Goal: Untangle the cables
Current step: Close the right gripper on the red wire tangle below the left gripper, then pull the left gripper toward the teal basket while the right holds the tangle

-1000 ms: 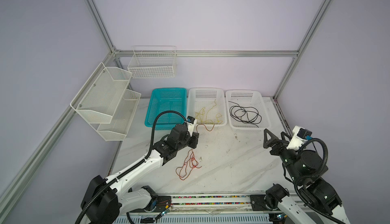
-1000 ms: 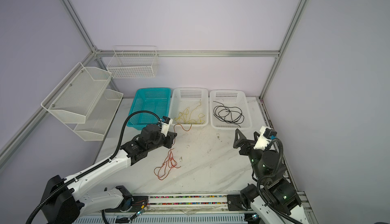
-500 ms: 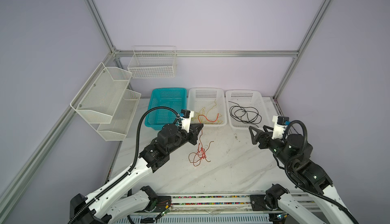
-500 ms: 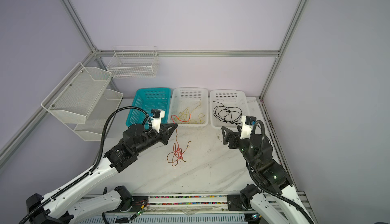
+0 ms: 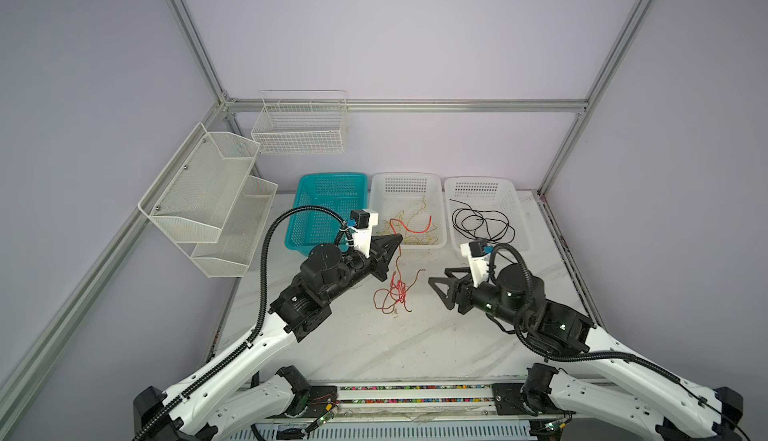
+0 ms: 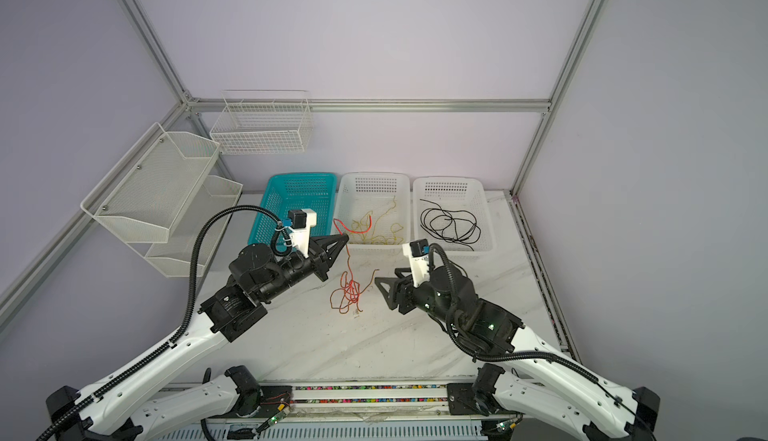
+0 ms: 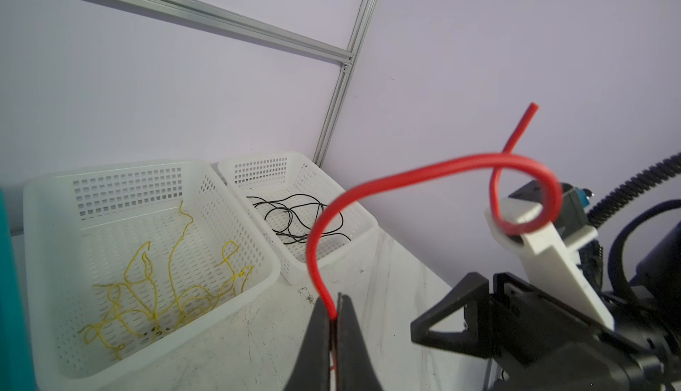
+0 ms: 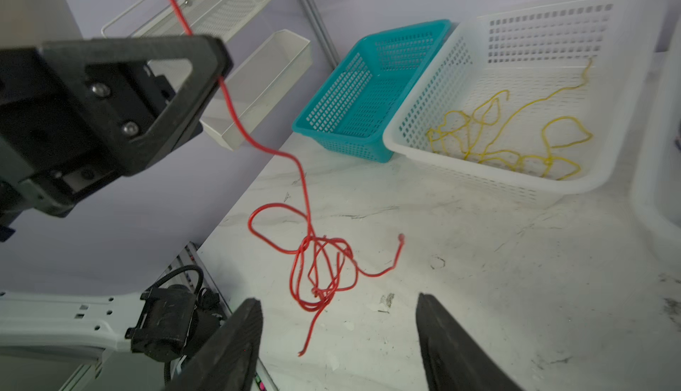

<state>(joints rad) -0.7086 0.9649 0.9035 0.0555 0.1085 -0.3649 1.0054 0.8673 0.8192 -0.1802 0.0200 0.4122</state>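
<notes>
One red cable (image 7: 405,176) hangs pinched in the left gripper (image 7: 333,308); right gripper (image 8: 337,298) spread, nearby.

A white marble-patterned bench (image 5: 386,347), scuffed with dark marks, carries three perforated plastic baskets in a row along its far edge: a teal basket (image 5: 332,175) on the left, a middle white basket (image 5: 405,175) just beside it, and a right white basket (image 5: 478,180). A white wire basket (image 5: 300,127) hangs on the back wall above the teal one. A two-tier white mesh shelf (image 5: 208,185) is fixed to the left wall. Aluminium frame rails (image 5: 457,105) run along the lilac walls
</notes>
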